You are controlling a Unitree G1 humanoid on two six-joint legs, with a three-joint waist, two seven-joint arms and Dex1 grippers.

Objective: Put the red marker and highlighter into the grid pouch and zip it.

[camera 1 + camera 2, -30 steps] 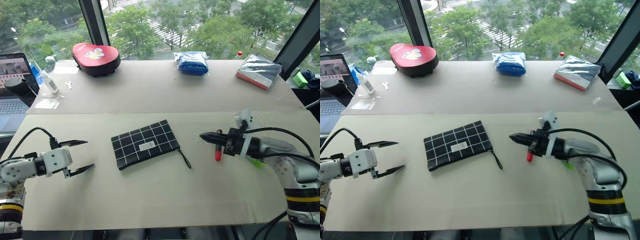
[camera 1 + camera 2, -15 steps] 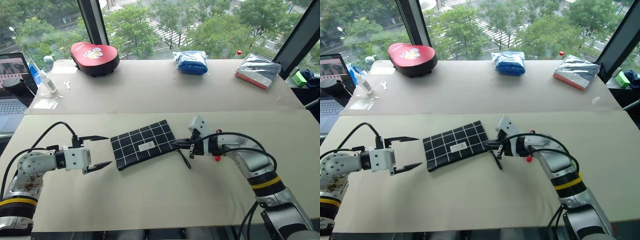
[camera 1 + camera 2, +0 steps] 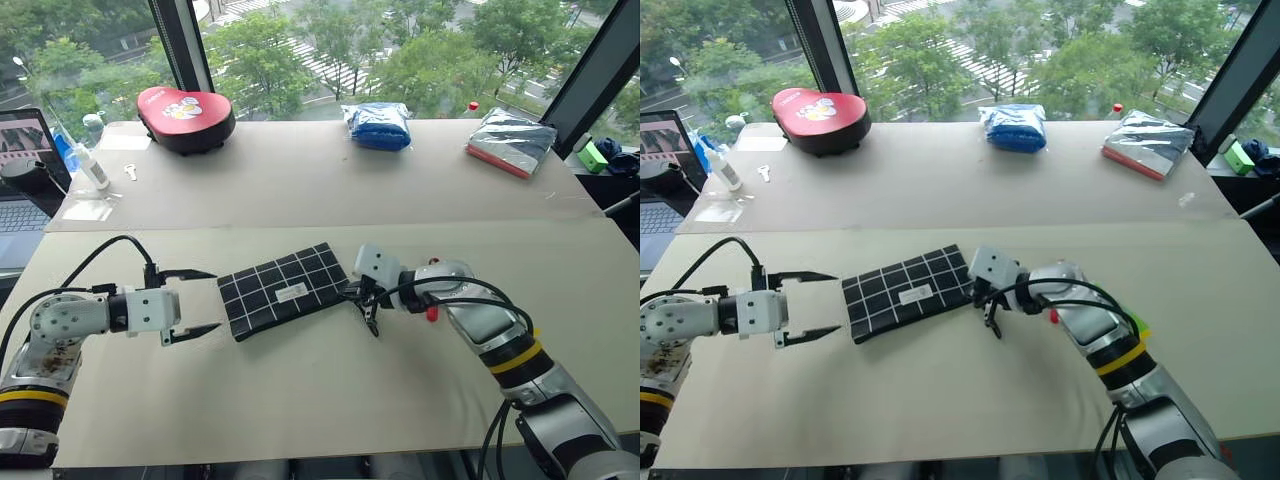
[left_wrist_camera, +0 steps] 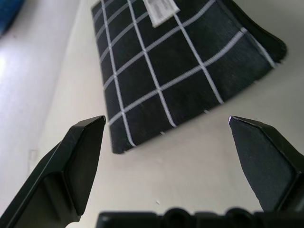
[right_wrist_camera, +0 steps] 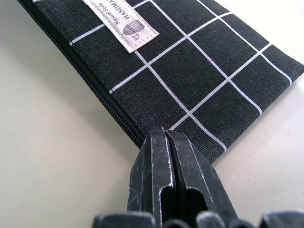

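Note:
The grid pouch (image 3: 285,290) lies flat at the middle of the table, its zipper strap (image 3: 372,318) trailing off the right end. My right gripper (image 3: 362,293) is shut, tips resting at the pouch's right corner beside the zipper line (image 5: 109,107); nothing shows between the fingers (image 5: 159,156). The red marker (image 3: 432,312) lies on the table behind my right forearm, partly hidden. A sliver of the green highlighter (image 3: 1138,327) peeks out by that arm. My left gripper (image 3: 195,302) is open, just off the pouch's left end (image 4: 166,61), not touching it.
Along the far side of the table sit a red pad (image 3: 185,105), a blue bag (image 3: 382,125) and a silver packet (image 3: 515,140). A laptop (image 3: 20,160) and a small bottle (image 3: 90,165) stand at the far left.
My right arm swung left, away from the red marker, to the pouch's right end and rolled at the wrist. The left gripper moved right, closer to the pouch's left end.

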